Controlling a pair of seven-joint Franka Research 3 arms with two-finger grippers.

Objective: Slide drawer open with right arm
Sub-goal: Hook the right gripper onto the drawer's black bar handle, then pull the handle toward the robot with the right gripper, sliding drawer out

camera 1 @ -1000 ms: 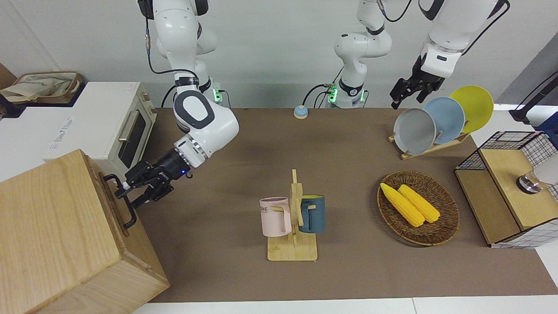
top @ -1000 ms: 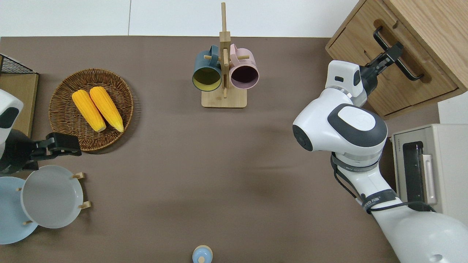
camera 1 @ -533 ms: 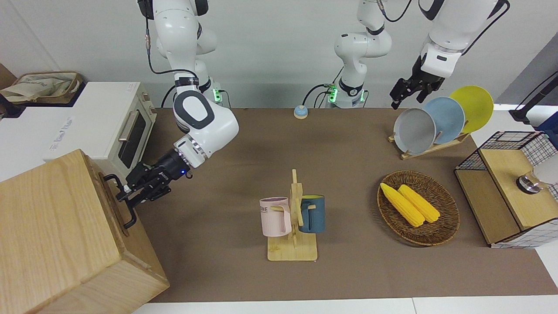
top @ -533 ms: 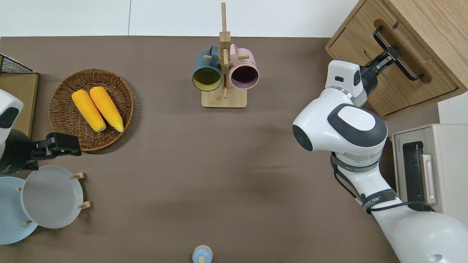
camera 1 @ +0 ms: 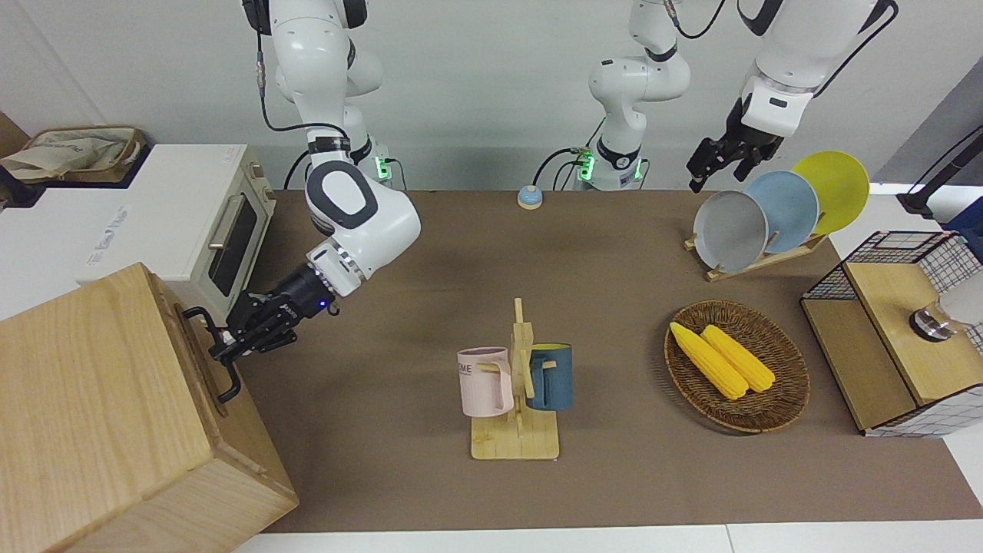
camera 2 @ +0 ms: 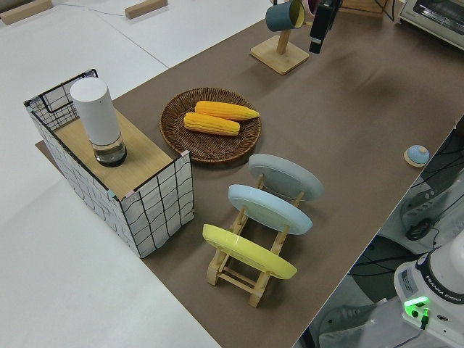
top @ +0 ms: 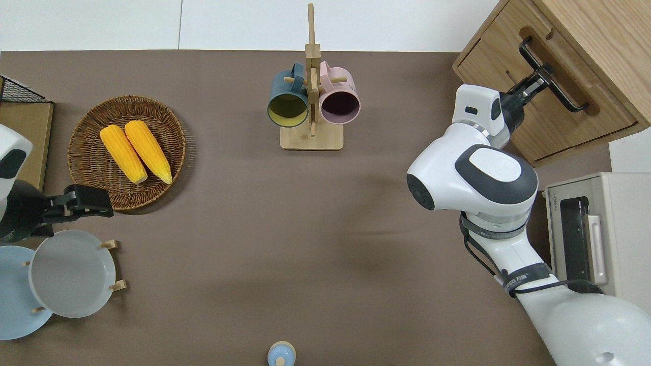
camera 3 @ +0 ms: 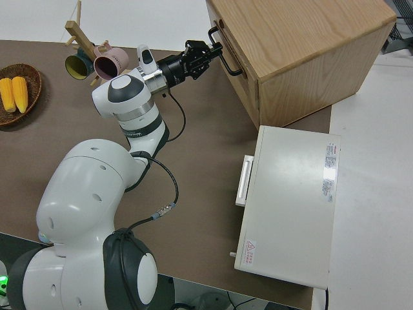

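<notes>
The drawer [top: 559, 109] is the light-wood front of the large pale wooden box [camera 1: 92, 415] at the right arm's end of the table. Its front sits flush with the box. Its black U-shaped bar handle [top: 570, 99] also shows in the front view [camera 1: 224, 384] and the right side view [camera 3: 227, 62]. My right gripper [camera 1: 221, 349], with a small blue light, is at the handle, its fingers closed around the bar near its middle [top: 543, 79]; it also shows in the right side view [camera 3: 208, 53]. My left arm [camera 1: 776, 92] is parked.
A white toaster oven [camera 1: 207, 223] stands beside the box, nearer to the robots. A mug rack [camera 1: 518, 392] with two mugs is mid-table. A basket with corn [camera 1: 783, 407], a plate rack [camera 1: 768, 215] and a wire-mesh box [camera 1: 898, 330] are toward the left arm's end.
My right gripper's fingers have narrowed from partly open onto the handle bar, and the wrist has not shifted along the handle. The drawer and the left arm have not moved.
</notes>
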